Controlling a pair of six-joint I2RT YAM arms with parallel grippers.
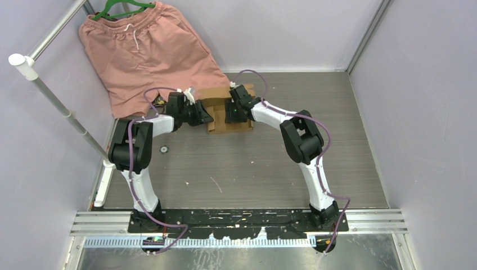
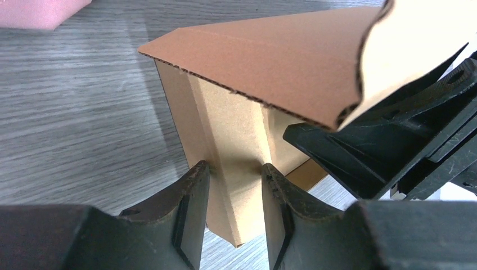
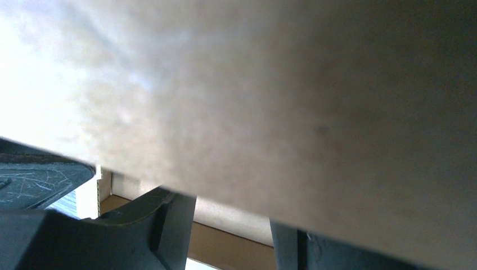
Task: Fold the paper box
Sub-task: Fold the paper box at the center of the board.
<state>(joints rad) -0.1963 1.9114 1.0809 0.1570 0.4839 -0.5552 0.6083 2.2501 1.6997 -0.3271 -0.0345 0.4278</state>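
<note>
The left gripper [image 2: 234, 169] is standing narrow, its 2 fingers [image 2: 188, 216] part open at an upright wall of the paper box [image 2: 236, 140] at the bottom centre of the left wrist frame, with both tips close to the cardboard. That wall is rising straight ahead of the fingers, and a brown flap is spreading from its top toward the upper right, lying over the black body of the right gripper [image 3: 230, 211]. In the right wrist frame that flap is blurring most of the picture. The 2 jaws below it are standing partly apart, and I cannot tell whether they are holding anything. From above, the box is sitting upper centre on the table [image 1: 236, 169], with the right gripper over it and the left one at its left edge. Its long axis is unclear. The next fold probably depends on the wall staying upright.
</note>
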